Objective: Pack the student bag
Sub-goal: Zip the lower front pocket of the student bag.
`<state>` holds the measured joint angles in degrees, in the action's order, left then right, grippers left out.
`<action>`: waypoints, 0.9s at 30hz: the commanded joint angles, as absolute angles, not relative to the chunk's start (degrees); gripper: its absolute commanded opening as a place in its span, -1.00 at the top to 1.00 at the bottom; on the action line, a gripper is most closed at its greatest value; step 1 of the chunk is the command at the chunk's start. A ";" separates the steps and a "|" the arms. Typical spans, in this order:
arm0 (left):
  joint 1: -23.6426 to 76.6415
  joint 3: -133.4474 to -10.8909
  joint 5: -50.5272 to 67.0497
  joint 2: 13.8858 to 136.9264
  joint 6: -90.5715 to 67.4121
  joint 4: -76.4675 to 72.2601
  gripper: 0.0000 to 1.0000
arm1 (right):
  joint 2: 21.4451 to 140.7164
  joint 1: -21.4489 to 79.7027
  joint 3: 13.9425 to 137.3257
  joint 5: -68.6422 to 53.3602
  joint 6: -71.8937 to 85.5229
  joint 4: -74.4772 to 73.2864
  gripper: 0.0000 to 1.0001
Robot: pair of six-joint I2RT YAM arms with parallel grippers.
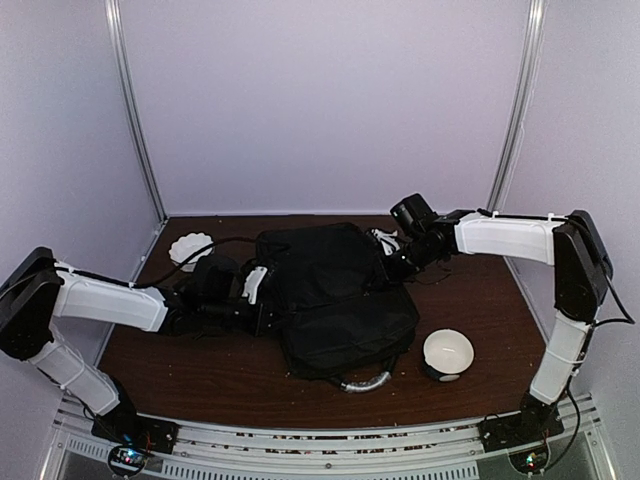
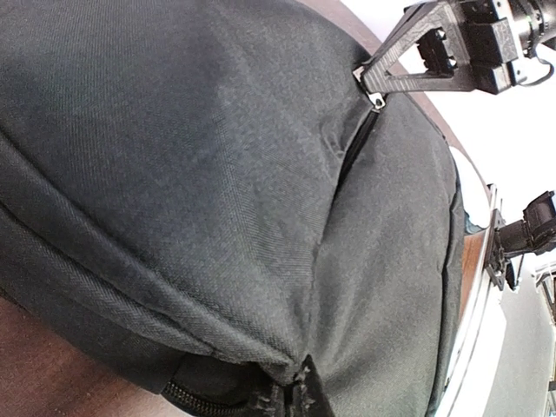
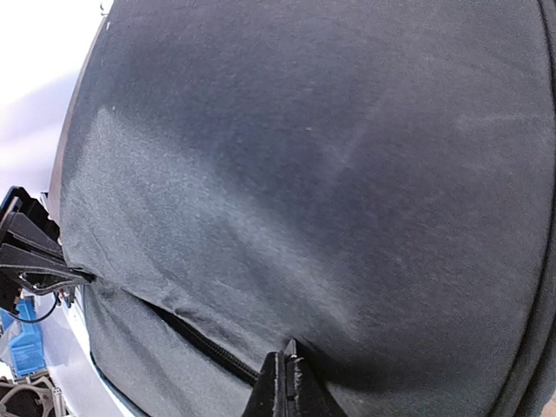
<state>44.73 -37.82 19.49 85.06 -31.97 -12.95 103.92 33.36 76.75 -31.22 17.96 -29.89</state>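
Left fingers (image 2: 306,393), right fingers (image 3: 285,387) pinched on student bag (image 1: 330,295); grip mostly cropped.

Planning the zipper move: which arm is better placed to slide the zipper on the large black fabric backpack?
Right, probably. The right gripper pinches the small metal zipper pull; the left gripper clamps the black fabric backpack at the zipper's far end, bracing it.

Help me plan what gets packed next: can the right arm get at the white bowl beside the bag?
Probably yes. The white bowl sits uncovered on that arm's side, beside the student bag. Its fingers look shut on the bag's zipper, though, so they must release first.
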 commanded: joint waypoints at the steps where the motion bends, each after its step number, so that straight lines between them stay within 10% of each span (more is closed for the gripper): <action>1: 44.48 -38.22 18.51 85.76 -30.02 -13.89 1.00 | 100.94 28.29 74.58 -25.65 16.71 -29.23 1.00; 24: 43.52 -39.38 18.36 86.54 -29.79 -12.34 1.00 | 94.83 20.01 67.75 -36.73 15.74 -22.33 1.00; 27: 43.51 -39.61 18.52 86.69 -29.71 -12.46 1.00 | 95.83 20.24 67.75 -45.29 15.81 -18.05 0.70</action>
